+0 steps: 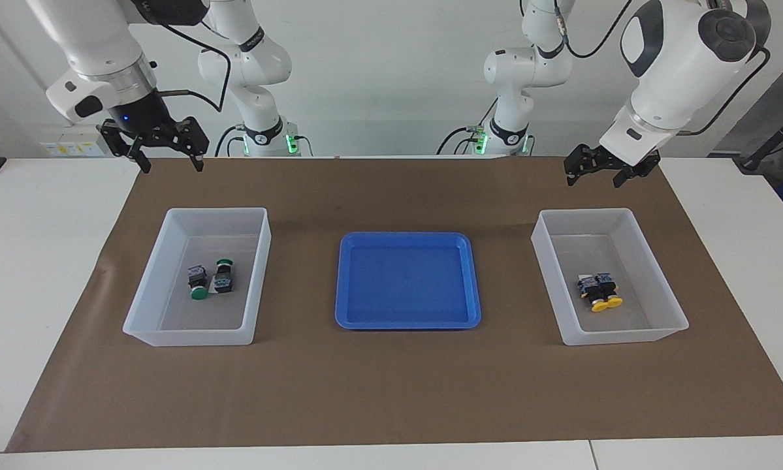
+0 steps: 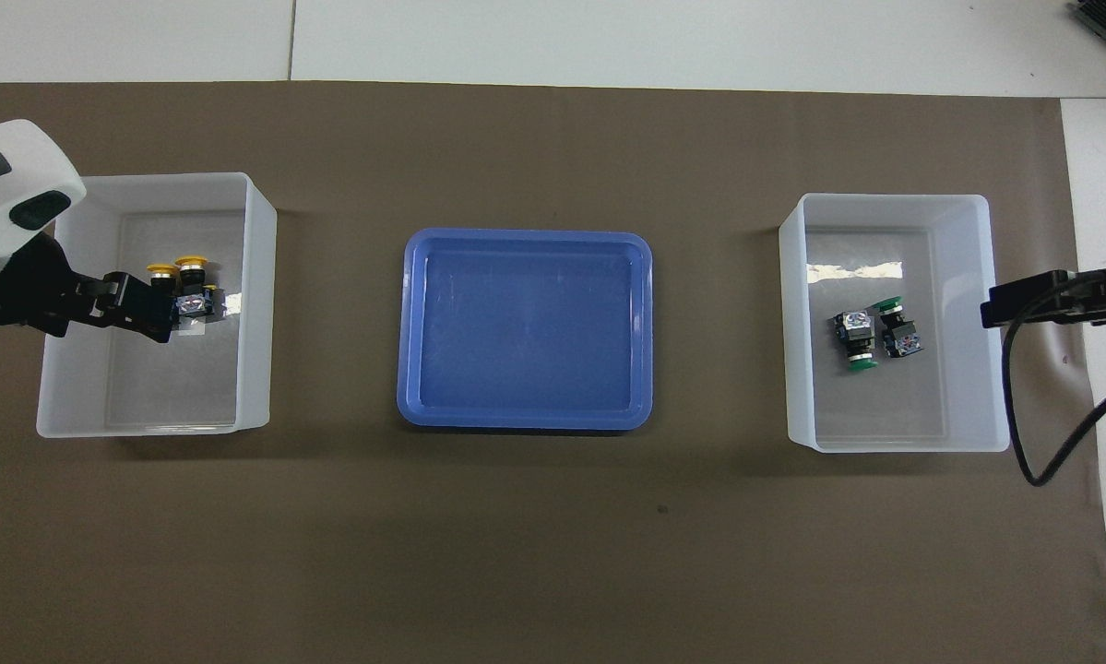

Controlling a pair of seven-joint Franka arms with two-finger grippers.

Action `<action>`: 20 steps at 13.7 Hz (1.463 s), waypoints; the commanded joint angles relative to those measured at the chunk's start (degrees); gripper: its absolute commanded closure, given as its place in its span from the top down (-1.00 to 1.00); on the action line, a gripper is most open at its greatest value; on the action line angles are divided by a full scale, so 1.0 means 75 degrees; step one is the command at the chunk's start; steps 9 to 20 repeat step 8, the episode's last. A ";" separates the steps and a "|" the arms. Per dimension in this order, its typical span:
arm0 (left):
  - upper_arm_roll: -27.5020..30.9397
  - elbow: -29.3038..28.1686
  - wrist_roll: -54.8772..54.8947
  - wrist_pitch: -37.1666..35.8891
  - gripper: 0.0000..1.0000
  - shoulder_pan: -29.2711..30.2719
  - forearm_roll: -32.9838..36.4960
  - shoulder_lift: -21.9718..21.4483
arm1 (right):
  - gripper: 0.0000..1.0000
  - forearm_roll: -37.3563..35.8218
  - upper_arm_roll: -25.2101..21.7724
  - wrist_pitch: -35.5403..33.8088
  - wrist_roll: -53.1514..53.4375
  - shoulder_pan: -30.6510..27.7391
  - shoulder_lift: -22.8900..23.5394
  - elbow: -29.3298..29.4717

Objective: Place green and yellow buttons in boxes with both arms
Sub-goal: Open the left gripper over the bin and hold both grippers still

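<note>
Green buttons [image 1: 208, 281] lie in one box [image 1: 198, 329], yellow buttons [image 1: 600, 292] in the other box [image 1: 616, 331], sorted by colour. Left gripper [image 1: 597, 175] and right gripper [image 1: 166, 156] hang raised at the frame's upper corners, fingers spread, holding nothing, so the job looks finished.

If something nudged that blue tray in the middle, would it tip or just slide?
The blue tray would probably slide, not tip: it is shallow and lies flat on the brown mat. It looks like thin plastic with nothing in it, so likely light.

"What colour is the tray [image 1: 407, 281]?"
"Blue, on a brown mat [image 1: 391, 391]."
"And the buttons?"
"Two green buttons [image 1: 209, 279] in one see-through white box [image 1: 196, 334], two yellow buttons [image 1: 600, 291] in the other white box [image 1: 623, 334]. Their bodies are black and grey."
</note>
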 commanded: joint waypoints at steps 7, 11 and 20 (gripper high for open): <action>0.0019 -0.0207 0.0011 0.1453 1.00 0.0026 0.0074 -0.0259 | 1.00 -0.0028 0.0016 -0.0068 -0.0157 -0.0044 -0.0069 -0.0043; 0.0007 -0.0207 0.0011 0.1442 1.00 0.0026 0.0074 -0.0270 | 1.00 -0.0028 0.0027 -0.0068 -0.0157 -0.0044 -0.0069 -0.0043; 0.0007 -0.0207 0.0011 0.1442 1.00 0.0026 0.0074 -0.0270 | 1.00 -0.0028 0.0027 -0.0068 -0.0157 -0.0044 -0.0069 -0.0043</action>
